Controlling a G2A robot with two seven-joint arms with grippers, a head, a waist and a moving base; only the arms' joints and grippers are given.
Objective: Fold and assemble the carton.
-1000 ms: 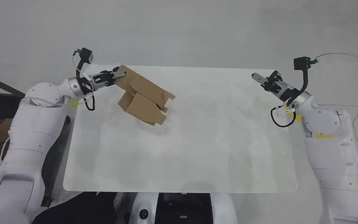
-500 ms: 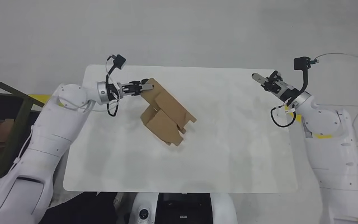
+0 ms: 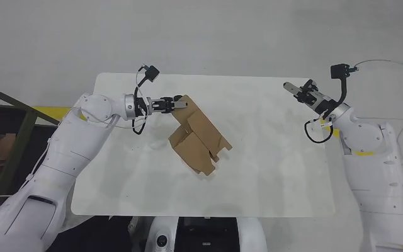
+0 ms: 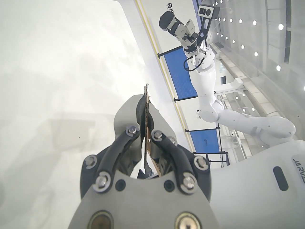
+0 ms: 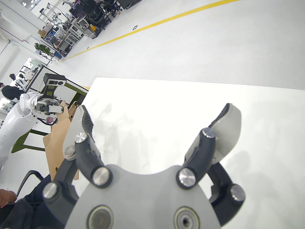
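**White table (image 3: 271, 164), carton held by one edge**

Entry, single moment.

- Carton (image 3: 198, 138): brown cardboard, still mostly flat and unassembled, with several panels and flaps overlapping. It sits over the middle of the table and runs on a slant from the far side in toward the near side. I cannot tell whether its near end rests on the table or is lifted off it.
- My left gripper (image 3: 178, 104) is over the far part of the table, just left of the middle, at the carton's far end. Its fingers are pressed together on the cardboard. My left wrist view shows the gripper (image 4: 144, 114) with the thin corrugated edge of the carton (image 4: 147, 94) clamped between the two pads and sticking out just past the tips. The table (image 4: 59, 48) lies beyond.
- My right gripper (image 3: 293, 87) is over the table's far right corner, well apart from the carton. Its fingers are spread and hold nothing. My right wrist view looks through the gap of this gripper (image 5: 155, 113) onto bare table (image 5: 166, 101). Down the left side it shows the carton (image 5: 57, 139) in front of the table's left edge, with the left gripper (image 5: 59, 108) at its upper end.
- An olive-green metal frame (image 3: 16, 110) stands on the floor just off the table's left side.
- A yellow line (image 5: 190, 10) crosses the pale floor beyond the table's far edge.
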